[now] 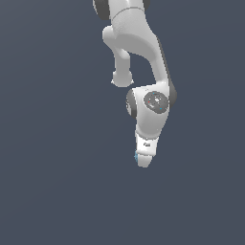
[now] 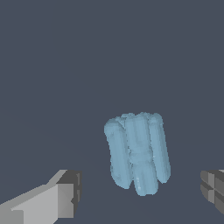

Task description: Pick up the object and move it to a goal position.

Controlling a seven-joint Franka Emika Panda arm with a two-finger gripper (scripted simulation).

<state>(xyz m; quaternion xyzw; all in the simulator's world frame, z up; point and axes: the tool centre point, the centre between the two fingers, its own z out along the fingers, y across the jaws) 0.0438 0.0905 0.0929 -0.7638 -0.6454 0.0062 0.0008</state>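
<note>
The object [image 2: 138, 151] is a small light-blue ridged lump lying on the dark grey floor. In the wrist view it sits between my two fingers [image 2: 65, 197], with clear gaps on both sides. My gripper [image 2: 142, 194] is open around it and touches nothing. In the exterior view the white arm reaches down and the gripper [image 1: 143, 161] hides nearly all of the object; only a thin blue sliver [image 1: 136, 157] shows at the hand's edge.
Plain dark grey ground fills both views. The arm's upper links [image 1: 136, 43] rise toward the exterior view's top. No other objects or markers show.
</note>
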